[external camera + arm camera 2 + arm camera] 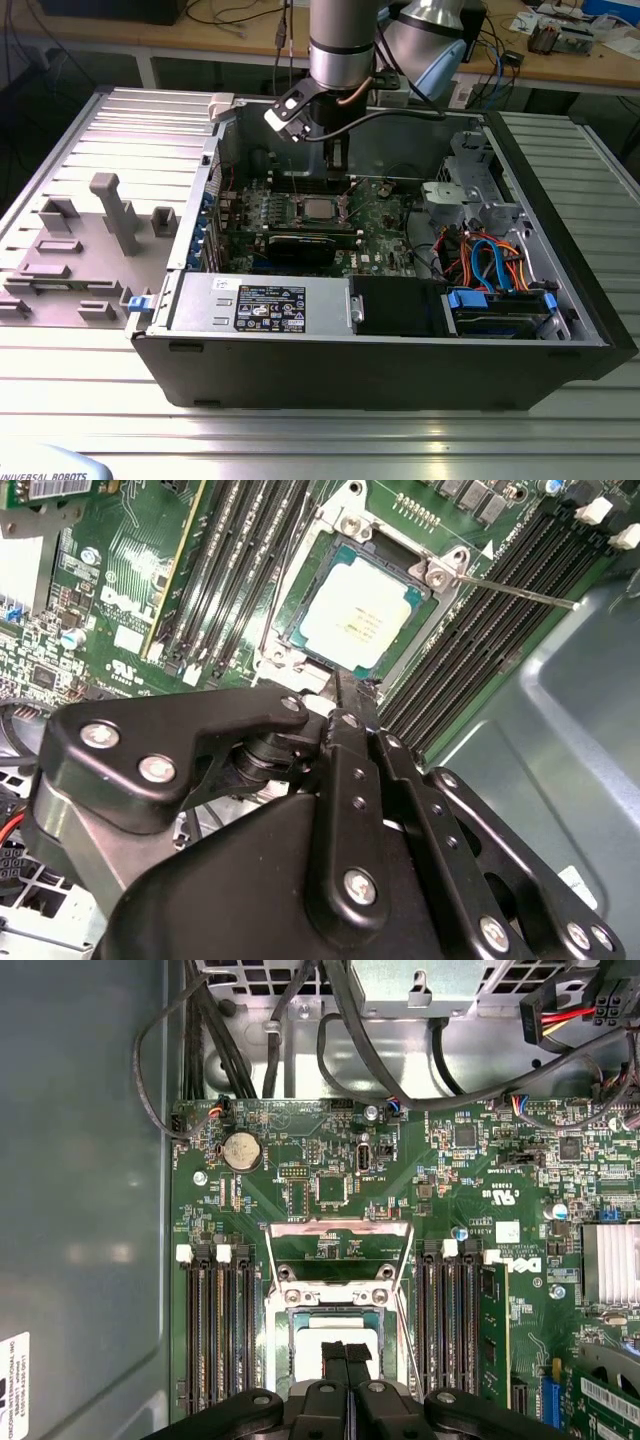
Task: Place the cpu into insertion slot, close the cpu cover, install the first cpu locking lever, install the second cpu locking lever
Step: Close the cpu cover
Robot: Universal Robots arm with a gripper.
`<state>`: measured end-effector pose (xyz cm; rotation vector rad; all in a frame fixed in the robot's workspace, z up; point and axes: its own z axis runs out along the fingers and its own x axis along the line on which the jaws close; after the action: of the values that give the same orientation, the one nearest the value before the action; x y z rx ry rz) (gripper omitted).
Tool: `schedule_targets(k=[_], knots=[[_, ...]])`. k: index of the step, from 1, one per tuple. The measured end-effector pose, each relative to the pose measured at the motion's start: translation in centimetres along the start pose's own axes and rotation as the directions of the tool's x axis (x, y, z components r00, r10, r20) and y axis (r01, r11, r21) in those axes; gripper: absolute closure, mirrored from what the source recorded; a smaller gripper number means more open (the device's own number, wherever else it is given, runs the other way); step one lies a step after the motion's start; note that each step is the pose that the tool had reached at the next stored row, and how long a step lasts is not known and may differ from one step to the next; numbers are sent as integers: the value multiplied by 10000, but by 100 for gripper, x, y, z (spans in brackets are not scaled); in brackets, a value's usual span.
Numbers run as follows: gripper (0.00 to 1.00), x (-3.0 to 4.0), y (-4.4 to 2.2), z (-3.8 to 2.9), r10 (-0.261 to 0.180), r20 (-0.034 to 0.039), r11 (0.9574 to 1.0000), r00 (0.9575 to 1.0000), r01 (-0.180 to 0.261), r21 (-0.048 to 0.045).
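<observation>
Currently: flat square silver-topped cpu [318,208] sits in the silver-rimmed insertion slot [298,208], exterior view's centre. Black hand [338,683] narrow, empty, beside it. Likely light, stiff, fragile; grip by edges.

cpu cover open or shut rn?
Open: the cpu cover is tilted back, motherboard showing through its window; the cpu lies uncovered.

Computer case [380,370] (open) on table [300,440].

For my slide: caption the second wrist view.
Black pincer poised over the square silver-topped cpu seated in its metal-rimmed socket.
</observation>
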<state>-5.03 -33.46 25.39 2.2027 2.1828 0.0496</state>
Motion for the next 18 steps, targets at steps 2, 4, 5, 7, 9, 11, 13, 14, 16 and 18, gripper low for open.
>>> schedule_targets(k=[2,4,5,7,9,11,13,14,16,18], knots=[[89,0,16,1,0,0,10000,10000,0,2],[89,0,30,1,0,0,10000,10000,0,4],[89,0,30,1,2,0,10000,10000,-2,4],[89,0,33,1,0,1,10000,10000,0,4],[89,0,36,2,-1,0,10000,10000,1,4],[89,1,37,-1,1,0,10000,10000,-1,5],[89,0,38,-12,0,0,10000,10000,0,5],[89,0,39,-22,0,0,10000,10000,0,5],[89,0,41,-43,1,1,10000,10000,-1,6],[89,0,42,-63,0,1,10000,10000,0,6]])
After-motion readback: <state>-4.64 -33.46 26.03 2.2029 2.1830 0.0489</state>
